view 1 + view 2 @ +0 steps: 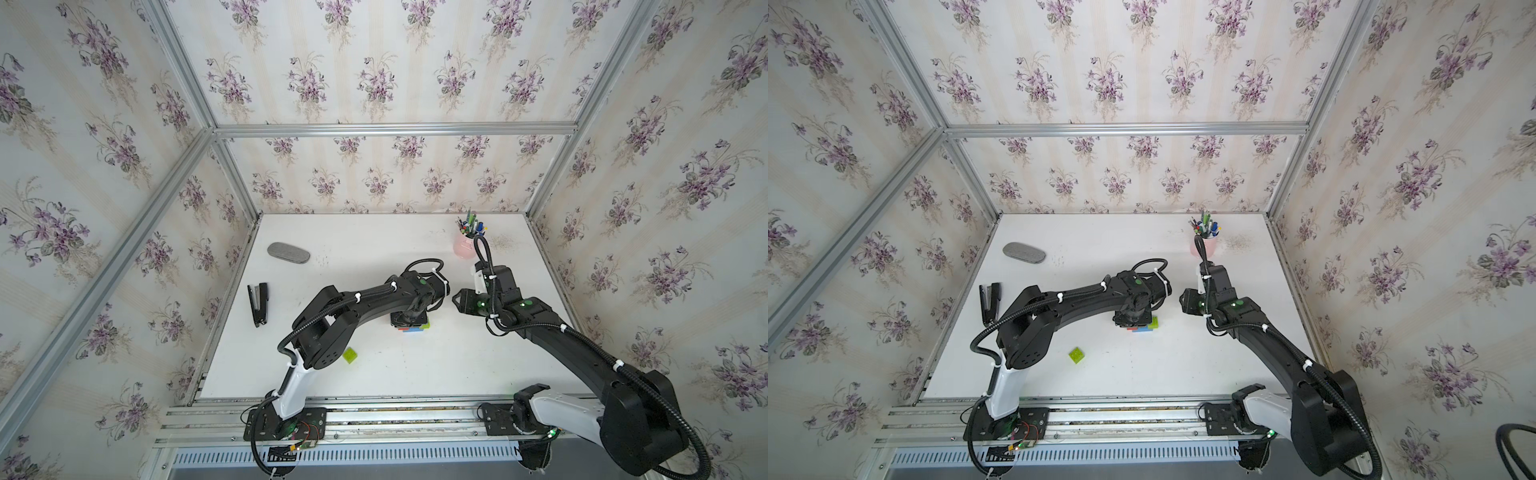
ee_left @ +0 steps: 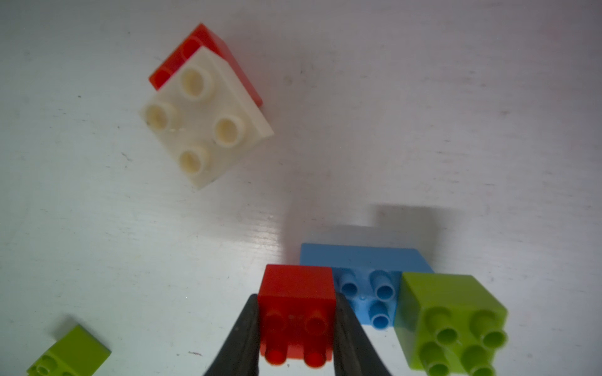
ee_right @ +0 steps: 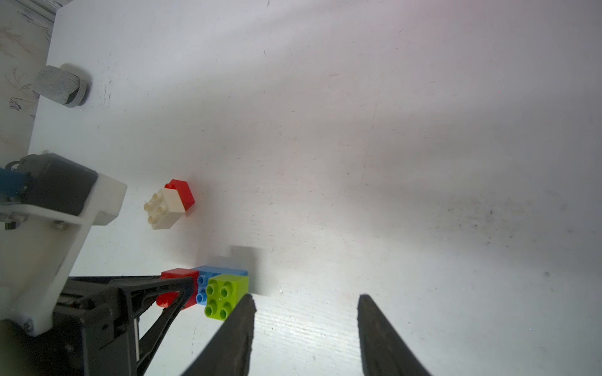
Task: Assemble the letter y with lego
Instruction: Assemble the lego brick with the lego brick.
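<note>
Left fingers (image 2: 242,335) are clenched on a red brick (image 2: 296,283); right fingers (image 3: 381,335) stand released and empty. Nearest, towards the left, a loose lime-green brick (image 1: 350,356) lies on the white worktop (image 1: 415,374). Mid-worktop sits the partial letter y (image 1: 415,329): the gripped red brick on the left end of a blue brick (image 2: 358,260), another lime-green brick (image 2: 452,312) on its right end. A white brick (image 2: 205,120) stacked on a second red brick (image 2: 211,45) lies apart. Farther left are a black stapler (image 1: 258,304) and a grey case (image 1: 288,252); a pink pen cup (image 1: 464,245) stands far right
</note>
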`<state>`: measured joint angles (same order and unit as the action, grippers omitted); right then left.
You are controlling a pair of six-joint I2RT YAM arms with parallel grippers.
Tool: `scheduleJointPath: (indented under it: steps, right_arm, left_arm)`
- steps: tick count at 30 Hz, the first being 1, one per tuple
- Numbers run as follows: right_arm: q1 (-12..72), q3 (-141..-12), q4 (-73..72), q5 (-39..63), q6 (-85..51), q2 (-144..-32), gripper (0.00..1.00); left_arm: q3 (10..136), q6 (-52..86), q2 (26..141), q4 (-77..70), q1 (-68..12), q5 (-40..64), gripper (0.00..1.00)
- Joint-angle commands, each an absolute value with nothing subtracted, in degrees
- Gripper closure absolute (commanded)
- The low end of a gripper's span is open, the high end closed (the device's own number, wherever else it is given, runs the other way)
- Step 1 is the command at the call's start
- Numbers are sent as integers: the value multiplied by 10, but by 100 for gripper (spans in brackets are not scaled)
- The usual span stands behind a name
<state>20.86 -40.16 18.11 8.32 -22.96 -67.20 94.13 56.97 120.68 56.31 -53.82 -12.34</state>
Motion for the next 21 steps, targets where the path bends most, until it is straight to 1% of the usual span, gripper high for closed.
scheduleJointPath:
  steps: [1,8,10,15,17,21]
  right_arm:
    - [208,-407,183,74,-237,-675,48]
    - [208,-416,181,73,-250,-685,48]
    - [208,-418,181,69,-255,-684,48]
    - [208,-421,180,69,-264,-685,47]
    - [208,-423,180,69,-268,-687,47]
    - [208,-428,180,69,-270,-690,47]
  left_arm:
    - [940,547,1213,562,-535,-148,100]
    - [972,498,1234,553,-525,-140,99]
    - [977,492,1237,553,-524,-138,96]
    - [986,474,1237,552,-523,-127,85]
    - [986,472,1234,553,-522,-125,77]
    - [985,467,1231,554,-521,-123,72]
